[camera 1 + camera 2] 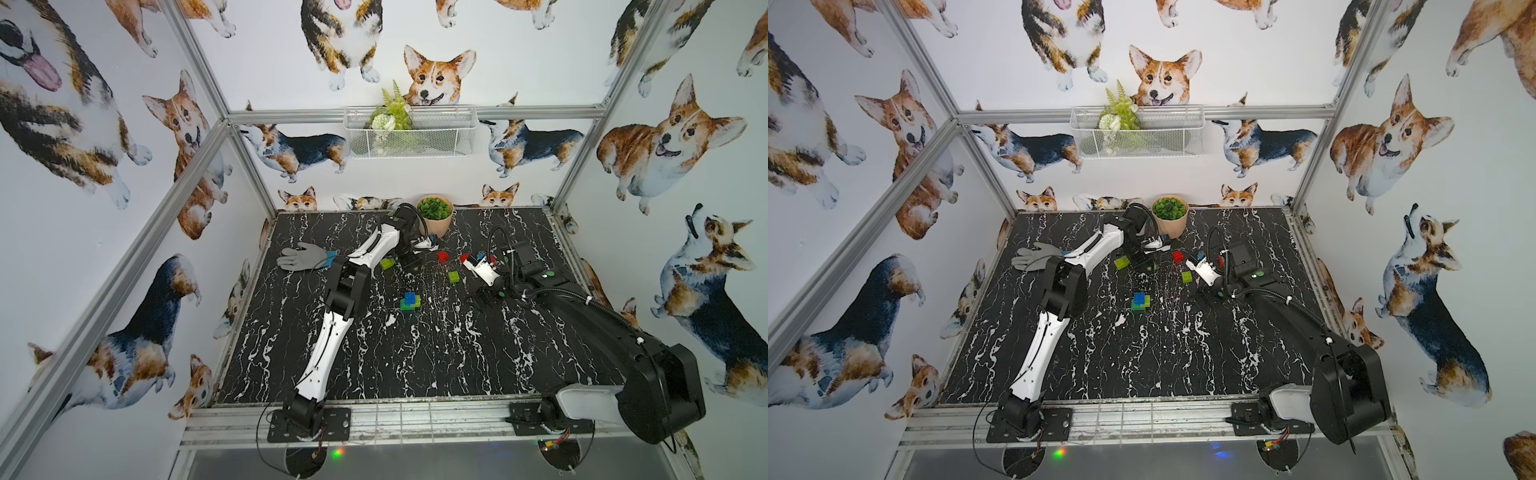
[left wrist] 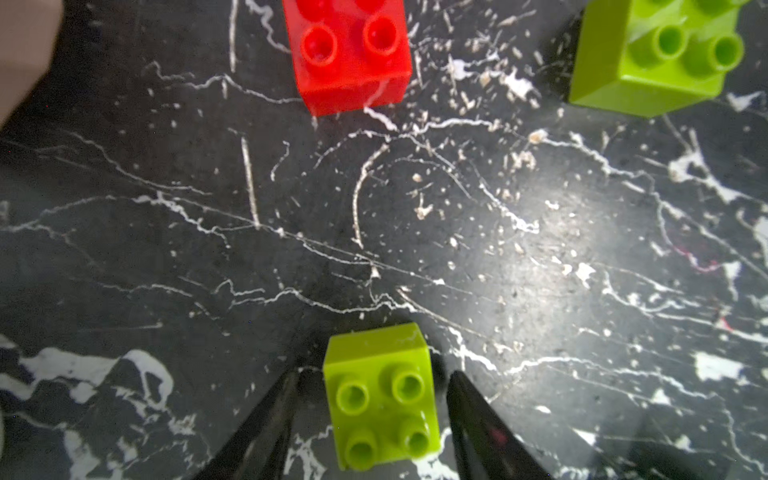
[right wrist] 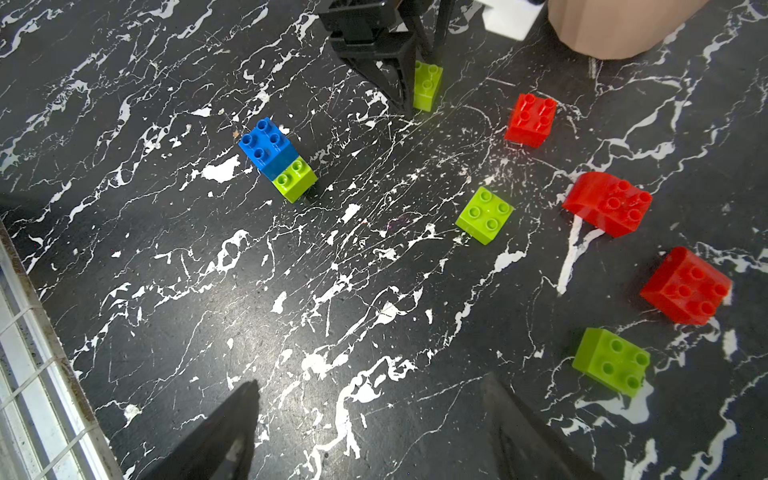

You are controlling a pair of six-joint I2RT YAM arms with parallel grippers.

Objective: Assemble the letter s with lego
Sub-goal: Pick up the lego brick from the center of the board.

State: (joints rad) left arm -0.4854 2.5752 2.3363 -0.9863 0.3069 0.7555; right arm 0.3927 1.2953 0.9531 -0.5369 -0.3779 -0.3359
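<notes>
I had the left gripper (image 2: 374, 376) down at the table (image 2: 415, 208), its two black fingers (image 2: 270, 432) spread on either side of a lime green brick (image 2: 380, 399). A thin gap showed on each side, so neither finger touched it. That brick was square, four studs, so it had no long axis. Its studs faced up at the wrist and its flat sides ran along the fingers' inner faces. Out past the fingertips sat a red brick (image 2: 349, 54), studs up, and a second lime brick (image 2: 656, 54) lay off beyond one finger. Both were well apart from the tips.

The right gripper (image 3: 372, 378) held its fingers wide apart with only bare table between them. Ahead of those fingers stood the small stack (image 3: 278, 160): a blue brick (image 3: 268, 145) on top, with a lime one jutting out from under one end. The stack's long line ran slantwise to the way the fingers pointed. In a top view a dark green brick (image 1: 405, 307) showed at its base.
</notes>
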